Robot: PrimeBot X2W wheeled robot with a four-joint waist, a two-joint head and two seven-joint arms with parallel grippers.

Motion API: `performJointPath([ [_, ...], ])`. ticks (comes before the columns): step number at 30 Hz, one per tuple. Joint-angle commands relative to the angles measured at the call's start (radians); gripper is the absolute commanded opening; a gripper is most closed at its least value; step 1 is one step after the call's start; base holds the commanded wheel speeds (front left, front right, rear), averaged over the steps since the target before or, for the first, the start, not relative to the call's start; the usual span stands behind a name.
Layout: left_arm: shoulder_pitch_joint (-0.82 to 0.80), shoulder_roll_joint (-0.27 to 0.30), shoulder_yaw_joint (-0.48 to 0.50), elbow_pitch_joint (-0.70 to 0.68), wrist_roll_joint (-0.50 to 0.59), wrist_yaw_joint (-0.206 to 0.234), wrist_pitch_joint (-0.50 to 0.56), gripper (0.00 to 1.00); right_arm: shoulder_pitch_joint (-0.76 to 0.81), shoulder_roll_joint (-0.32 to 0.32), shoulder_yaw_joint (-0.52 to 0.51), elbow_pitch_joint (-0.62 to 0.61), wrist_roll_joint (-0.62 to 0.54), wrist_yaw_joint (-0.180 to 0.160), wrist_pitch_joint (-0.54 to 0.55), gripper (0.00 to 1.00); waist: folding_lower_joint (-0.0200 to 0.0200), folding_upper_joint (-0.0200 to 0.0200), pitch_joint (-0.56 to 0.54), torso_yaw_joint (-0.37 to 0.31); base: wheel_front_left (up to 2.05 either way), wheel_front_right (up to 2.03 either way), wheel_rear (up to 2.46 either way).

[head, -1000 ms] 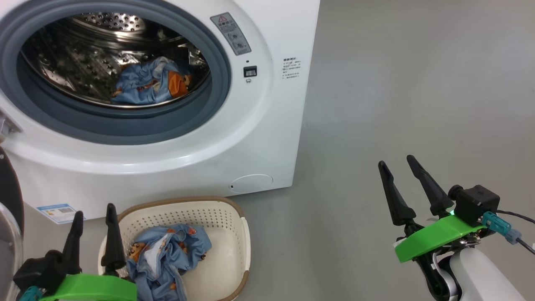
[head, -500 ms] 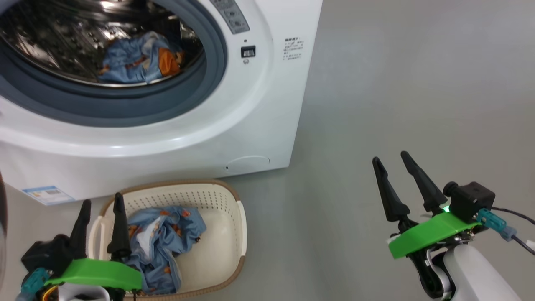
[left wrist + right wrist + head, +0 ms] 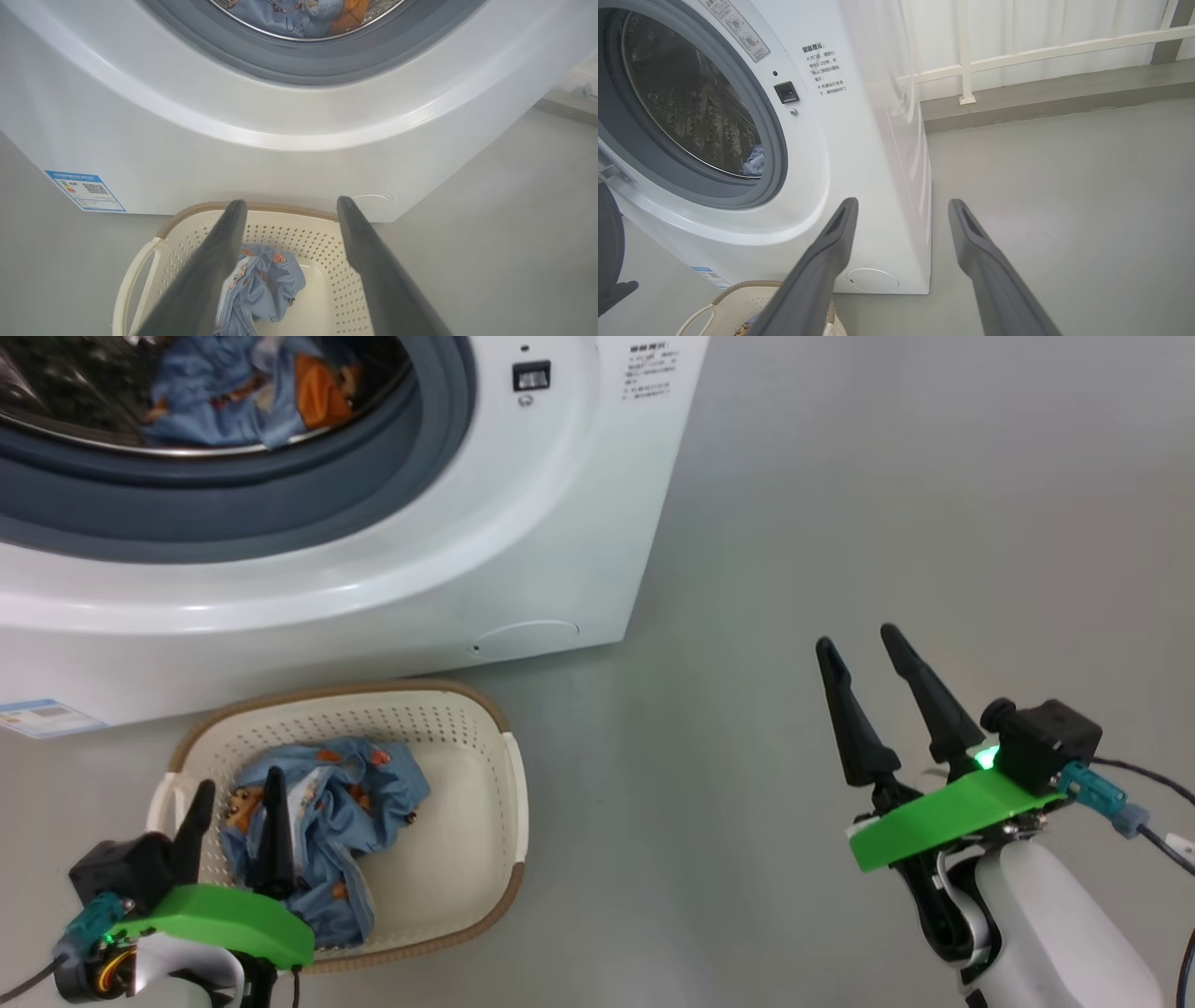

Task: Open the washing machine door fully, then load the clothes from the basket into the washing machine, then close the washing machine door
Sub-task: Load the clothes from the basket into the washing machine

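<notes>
Left gripper advanced over clothes in basket, wide, empty; right gripper wide, empty.

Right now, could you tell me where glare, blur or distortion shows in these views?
Head view: a glare streak crosses the white front of the washing machine. Left wrist view: that front bows from the wide lens; the left gripper looks soft up close. Right wrist view: the right gripper likewise soft.

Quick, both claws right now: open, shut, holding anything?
Left claw: open, empty, aimed at the clothes.
Right claw: open, empty.
</notes>
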Motion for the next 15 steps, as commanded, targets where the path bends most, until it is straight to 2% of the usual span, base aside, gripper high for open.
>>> performJointPath([
  [1,-0.033,0.034,0.025,0.012,-0.005,-0.007,0.001,1.0,-0.016,0.002,0.017,-0.027,-0.013,0.005,-0.008,1.0,0.0,0.0,0.032,-0.016,0.0,0.0,0.0],
  [15,-0.203,0.088,-0.011,0.294,-0.026,-0.029,0.047,1.0,-0.068,0.018,0.024,-0.052,-0.02,0.005,-0.008,1.0,0.0,0.0,0.192,-0.056,0.0,0.0,0.0],
])
